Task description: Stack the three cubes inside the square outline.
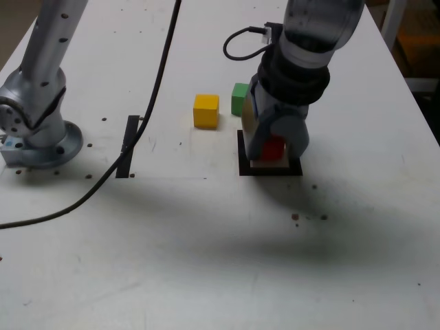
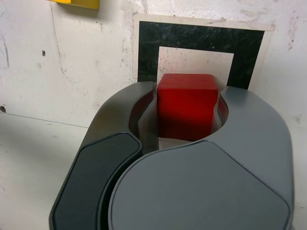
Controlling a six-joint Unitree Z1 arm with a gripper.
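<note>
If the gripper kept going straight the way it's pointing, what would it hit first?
Probably the white tabletop inside the square outline, since the red cube already sits between its jaws; how much gap remains below is unclear.

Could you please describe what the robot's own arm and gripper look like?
The arm has thick, rounded, silvery-grey segments with a black band near the wrist; a short black cable loops out beside it. The gripper has smooth grey jaws, curved inward like pincers; one carries a dark, outlined panel, the other a broad, rounded grey cover.
</note>
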